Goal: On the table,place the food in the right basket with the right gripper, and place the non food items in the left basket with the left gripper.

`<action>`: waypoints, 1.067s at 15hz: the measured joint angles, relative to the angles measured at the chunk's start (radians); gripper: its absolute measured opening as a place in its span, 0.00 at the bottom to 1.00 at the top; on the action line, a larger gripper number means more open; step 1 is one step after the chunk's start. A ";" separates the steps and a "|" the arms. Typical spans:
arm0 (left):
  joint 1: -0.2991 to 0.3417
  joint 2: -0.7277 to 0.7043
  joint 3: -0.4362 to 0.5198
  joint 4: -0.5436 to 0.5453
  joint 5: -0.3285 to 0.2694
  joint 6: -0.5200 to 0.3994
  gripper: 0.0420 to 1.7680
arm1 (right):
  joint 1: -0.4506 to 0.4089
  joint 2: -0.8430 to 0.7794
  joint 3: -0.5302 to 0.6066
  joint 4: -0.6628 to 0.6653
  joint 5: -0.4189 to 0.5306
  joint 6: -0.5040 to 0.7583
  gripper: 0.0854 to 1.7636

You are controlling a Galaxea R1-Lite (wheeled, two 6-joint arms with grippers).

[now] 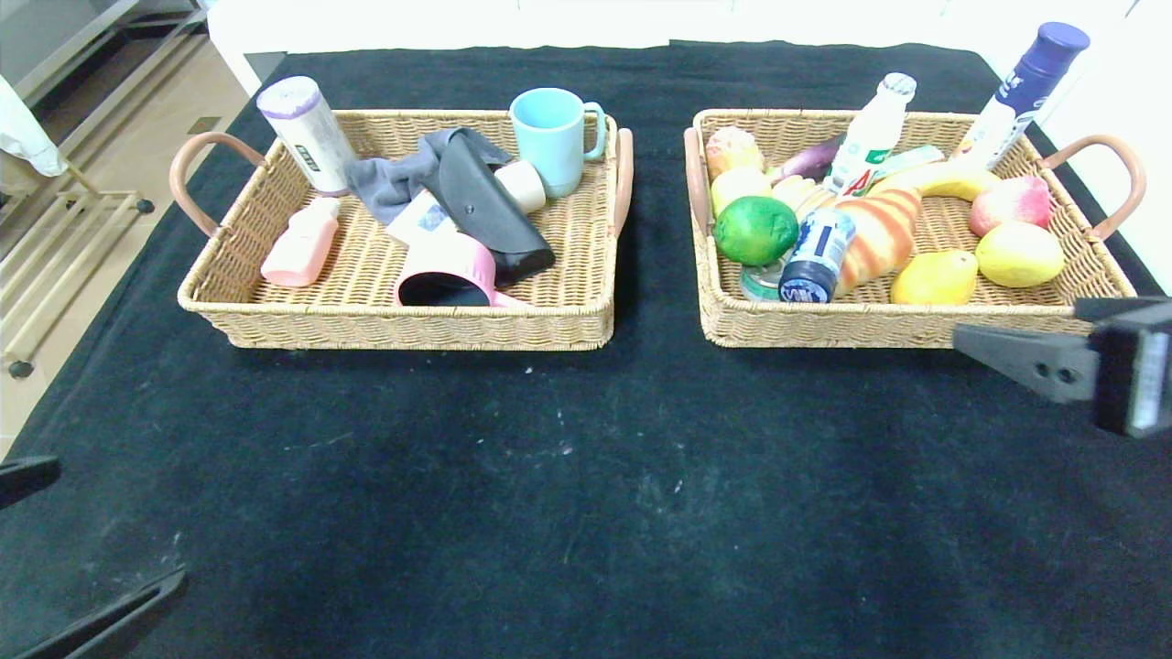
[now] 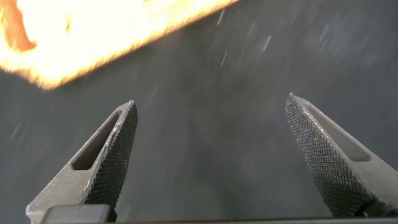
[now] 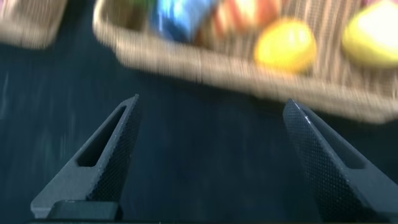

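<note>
The left wicker basket (image 1: 412, 329) holds non-food items: a teal mug (image 1: 549, 137), a pink cup (image 1: 449, 275), a black case (image 1: 490, 210), a grey cloth (image 1: 389, 183), a pink bottle (image 1: 302, 243) and a white roll (image 1: 304, 133). The right wicker basket (image 1: 824, 325) holds food: a green fruit (image 1: 755, 229), bread (image 1: 879, 233), a banana (image 1: 948, 181), an apple (image 1: 1007, 203), yellow fruits (image 1: 1018, 254) and bottles (image 1: 870, 137). My right gripper (image 1: 1021, 320) (image 3: 211, 102) is open and empty, just in front of the right basket's near right corner. My left gripper (image 1: 114, 526) (image 2: 211, 106) is open and empty over the cloth at the near left.
The black tablecloth (image 1: 586, 476) covers the table between me and the baskets. The right basket's front wall (image 3: 217, 65) shows in the right wrist view. A bright basket edge (image 2: 93, 37) shows in the left wrist view. Floor and a rack lie beyond the table's left edge.
</note>
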 joint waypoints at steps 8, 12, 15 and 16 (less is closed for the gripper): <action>0.307 -0.307 -0.230 0.452 -0.184 0.009 0.97 | -0.278 -0.557 0.011 0.521 0.211 -0.121 0.96; 0.371 -0.392 -0.414 0.723 -0.232 0.007 0.97 | -0.428 -0.769 -0.040 0.715 0.287 -0.221 0.96; 0.424 -0.413 -0.539 0.836 -0.279 0.007 0.97 | -0.468 -0.874 -0.021 0.779 0.288 -0.223 0.96; 0.437 -0.416 -0.559 0.873 -0.288 0.005 0.97 | -0.481 -0.907 0.006 0.781 0.292 -0.220 0.96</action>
